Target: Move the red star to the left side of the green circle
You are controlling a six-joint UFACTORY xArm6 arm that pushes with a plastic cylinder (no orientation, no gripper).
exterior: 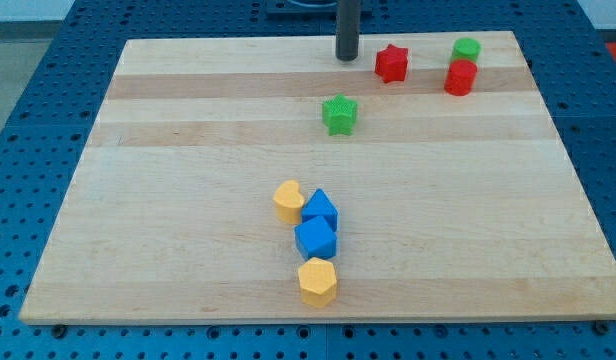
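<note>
The red star (392, 63) lies near the view's top, right of centre. The green circle (466, 48) sits further right, at the board's top right, apart from the star. My tip (347, 56) stands just left of the red star, with a small gap between them. A red round block (460, 77) sits directly below the green circle, touching or nearly touching it.
A green star (340, 114) lies below and left of the red star. Near the view's bottom centre is a cluster: a yellow heart (287, 200), two blue blocks (320, 210) (316, 239) and a yellow hexagon (317, 281). The wooden board (168, 200) rests on a blue perforated table.
</note>
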